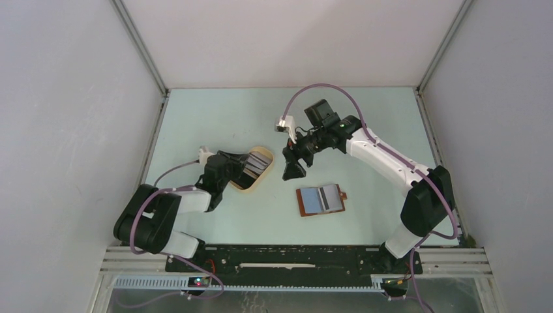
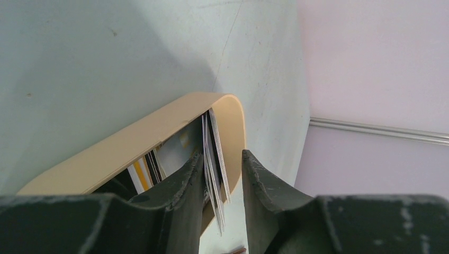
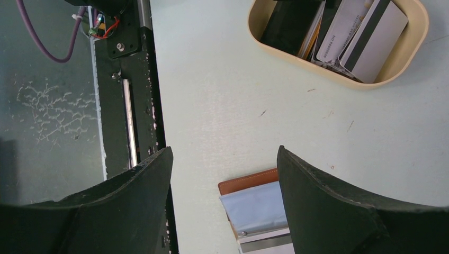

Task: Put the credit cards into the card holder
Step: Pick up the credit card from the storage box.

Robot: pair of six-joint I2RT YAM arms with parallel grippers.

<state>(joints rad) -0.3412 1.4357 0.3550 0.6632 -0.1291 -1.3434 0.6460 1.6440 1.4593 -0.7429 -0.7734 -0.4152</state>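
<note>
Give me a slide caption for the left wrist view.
Left gripper straddles upright credit cards in the tan tray, jaws not yet closed.

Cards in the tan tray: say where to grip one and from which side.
The cards stand on edge at the rounded end of the tray, so only their upper edges are free. Grip one there from above, a finger on each face. The left gripper straddles several, jaws apart.

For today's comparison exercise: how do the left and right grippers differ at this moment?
The left gripper reaches into the tray, jaws narrowly apart around some cards. The right gripper hangs above the table near the wallet, jaws wide, nothing between them. Both are dark and two-fingered.
</note>
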